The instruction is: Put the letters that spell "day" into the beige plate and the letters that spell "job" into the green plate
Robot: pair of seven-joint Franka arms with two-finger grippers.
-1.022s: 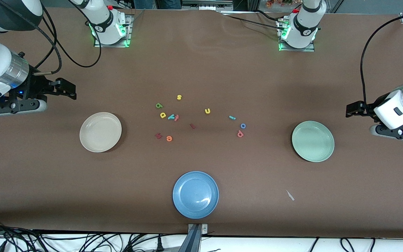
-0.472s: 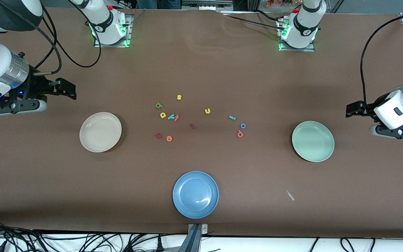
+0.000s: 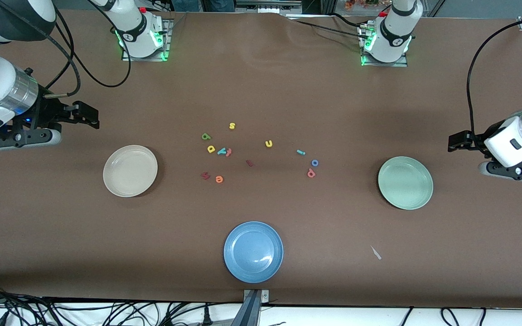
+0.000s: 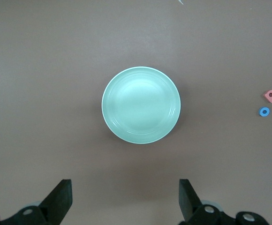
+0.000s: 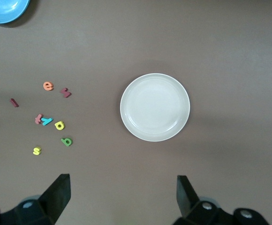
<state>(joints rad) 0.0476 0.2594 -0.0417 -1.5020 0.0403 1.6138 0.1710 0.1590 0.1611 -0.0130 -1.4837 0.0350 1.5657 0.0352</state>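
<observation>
I read the table as a clock face, with twelve toward my bases.

My left gripper (image 3: 452, 143) hangs over the brown table (image 3: 333, 104) at two o'clock of the round pale mint-green plate (image 3: 405, 182), jaws spread wide and holding nothing. My right gripper (image 3: 89, 117) hangs over the table at ten o'clock of the round cream-beige plate (image 3: 130, 170), jaws also spread and empty. Both arms wait.

The beige plate sits at nine o'clock, the green plate at three, and a round blue plate (image 3: 253, 251) at six. All three hold nothing.

The small foam letters lie loose mid-table. The yellow a (image 3: 210, 149) has the green d (image 3: 205, 136) at its eleven o'clock and the teal y (image 3: 221, 151) just beside it at three. Toward the green plate lie the teal j (image 3: 301, 152), the blue ring-like o (image 3: 315, 163) at its four o'clock, and the salmon-red b (image 3: 311, 172) at six o'clock of the o.

Among them lie a yellow s (image 3: 232, 126), a yellow u (image 3: 268, 143), an orange round letter (image 3: 219, 179) and two dark red letters (image 3: 205, 175).
</observation>
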